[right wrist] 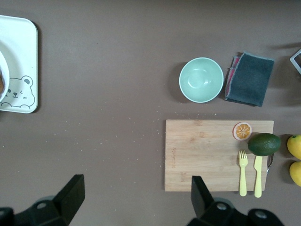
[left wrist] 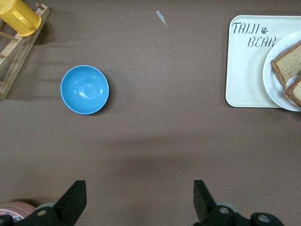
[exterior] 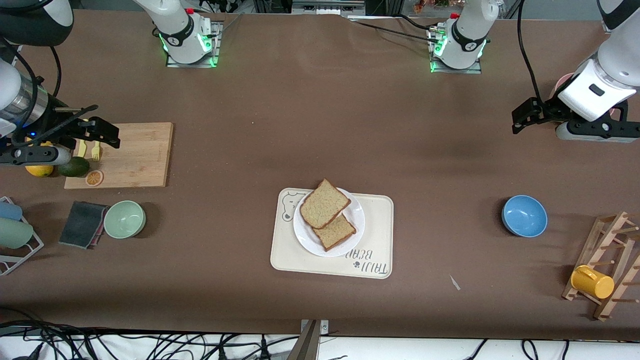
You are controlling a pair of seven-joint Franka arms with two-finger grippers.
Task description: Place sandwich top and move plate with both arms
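Both hands hang wide and empty. The left hand point(exterior: 520, 120) is over bare bench, the blue bowl point(left wrist: 84, 89) ahead of its fingers. The right hand point(exterior: 102, 132) is over the cutting board point(right wrist: 216, 153). The sandwich top point(exterior: 324, 204) lies on the plate point(exterior: 355, 215), well apart from both hands, apparently overlapping a smaller slice point(exterior: 336, 232).

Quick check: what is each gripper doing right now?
Left gripper: open, empty, over bare table near the blue bowl.
Right gripper: open, empty, over the cutting board's edge.
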